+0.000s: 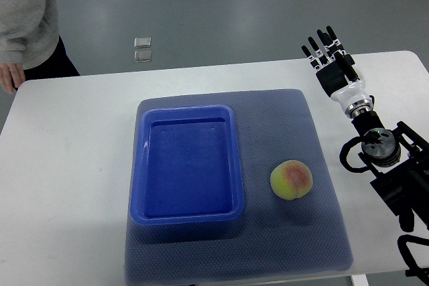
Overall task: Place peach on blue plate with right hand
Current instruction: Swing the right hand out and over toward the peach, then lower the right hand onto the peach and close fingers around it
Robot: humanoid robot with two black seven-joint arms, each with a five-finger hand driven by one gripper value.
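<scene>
White table [74,165] before us, our right robot hand [332,61] far right with fingers spread and empty, round yellow-pink peach [291,180] on grey mat [315,232], just right of blue rectangular plastic plate [137,165]

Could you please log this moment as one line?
right hand: open, raised, empty | peach: on mat, right of blue plate | plate: empty | left: unseen

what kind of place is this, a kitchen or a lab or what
Probably a robotics lab or test area, not a kitchen: a bare white table on a grey polished floor, and a robot's right hand beside a staged peach and blue plate.
</scene>
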